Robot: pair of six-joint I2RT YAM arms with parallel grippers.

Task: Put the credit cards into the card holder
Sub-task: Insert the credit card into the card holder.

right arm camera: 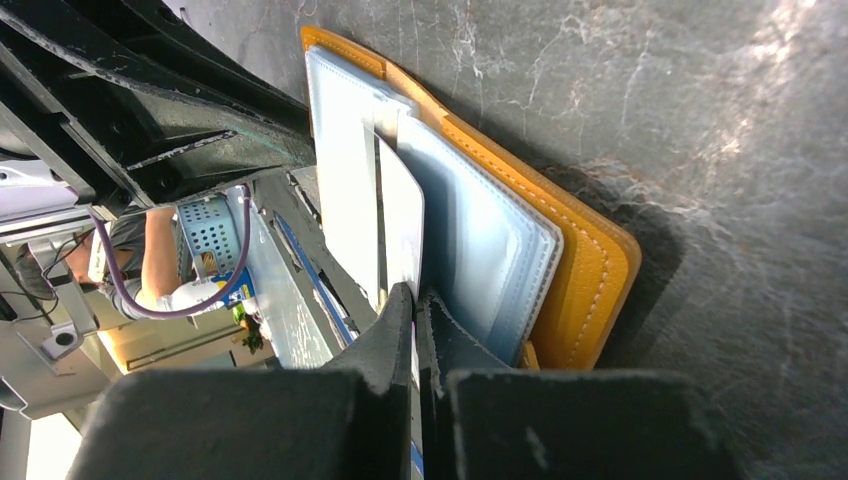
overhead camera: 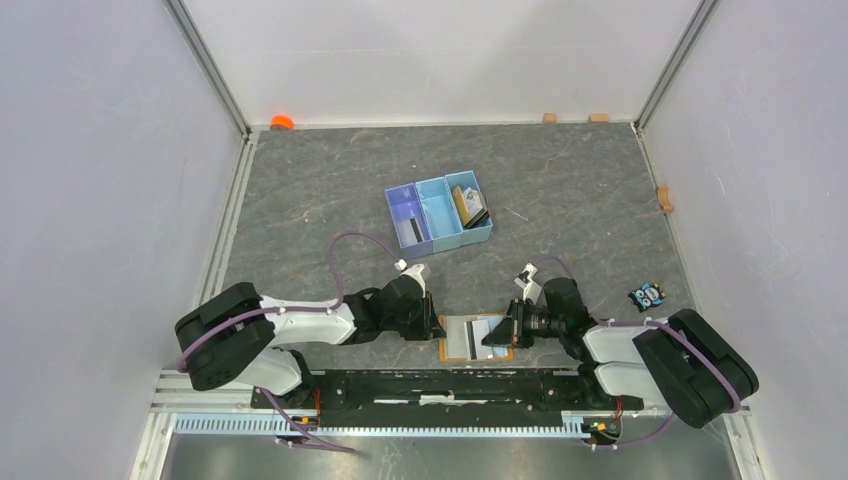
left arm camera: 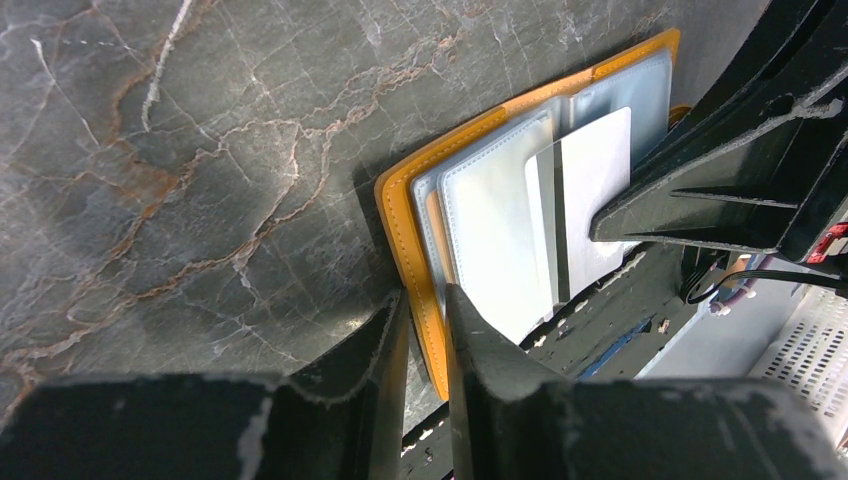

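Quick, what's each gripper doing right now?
Left gripper: slightly open at the card holder's edge.
Right gripper: closed on a white card.

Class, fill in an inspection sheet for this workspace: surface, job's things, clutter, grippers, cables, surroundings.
Surface: grey marbled table.
Job's things: card holder open by the arms; white card at its sleeves; more cards in blue tray.
Clutter: small gadget at right; orange object, wooden blocks at the edges.
Grippers: left gripper slightly open at card holder's edge; right gripper shut on white card.
Cables: purple cables along both arms.
Surroundings: white walls; person's arm past the near edge.
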